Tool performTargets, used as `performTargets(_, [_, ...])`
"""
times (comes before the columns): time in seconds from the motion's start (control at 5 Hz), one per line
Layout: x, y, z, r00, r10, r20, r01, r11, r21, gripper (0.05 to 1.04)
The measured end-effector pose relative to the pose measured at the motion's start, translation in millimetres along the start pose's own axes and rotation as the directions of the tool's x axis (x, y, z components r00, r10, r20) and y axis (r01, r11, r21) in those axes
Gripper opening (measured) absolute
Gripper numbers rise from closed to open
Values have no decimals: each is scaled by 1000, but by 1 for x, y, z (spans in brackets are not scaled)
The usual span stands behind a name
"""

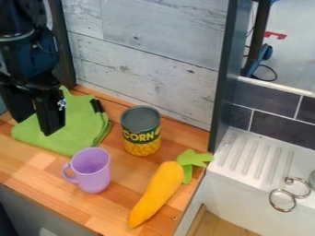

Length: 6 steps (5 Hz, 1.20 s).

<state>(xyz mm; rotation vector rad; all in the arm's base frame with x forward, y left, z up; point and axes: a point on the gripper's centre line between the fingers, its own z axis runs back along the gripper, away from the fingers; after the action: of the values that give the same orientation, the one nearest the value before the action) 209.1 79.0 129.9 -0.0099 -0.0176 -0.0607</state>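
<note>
The black two-finger gripper (34, 126) hangs at 9 o'clock in the view, its arm (21, 39) coming in from between 10 and 11 o'clock. Its two fingers stand apart with a gap between them, so it is open, and nothing is seen gripped there. Nearest to it is a green cloth (83, 123), spread on the wood-topped counter (37, 168) behind and beside the fingers; whether they touch it cannot be told. A small black piece (96, 105) lies at the cloth's 1 o'clock edge.

Taking the corn can (141, 126) as the clock's centre, the cloth lies at 9 o'clock. The can stands upright, yellow corn pictured low on its label. Between 7 and 8 o'clock is a lilac mug (92, 170), apart from the can, its handle pointing to about 9. Between 5 and 6 lies an orange toy carrot (157, 191), its tip toward 7 and its green leaves (195, 159) toward 1, near the counter's edge. At 4 o'clock, past that edge, metal rings (283, 200) sit by a white ridged drainboard (243, 154). Pale wood-plank panelling (148, 41) rises behind, toward 12.
</note>
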Motion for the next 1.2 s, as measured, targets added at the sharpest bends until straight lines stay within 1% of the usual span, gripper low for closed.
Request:
performTargets(0.2, [-1,0,-3,1000,2,-13,-2,1000,-8,1000])
performTargets(0.4, [14,11,-3,1000,12,3,-12,1000,-3,1000])
performTargets(0.6, [38,40,2,998,54,38,-55,998,30,1000])
performTargets(0.8, [64,66,-17,996,44,73,-49,997,56,1000])
performTargets(1.0, [92,86,-49,996,49,68,-52,998,42,1000])
performTargets(1.2, [107,93,-74,995,75,66,-77,996,39,1000])
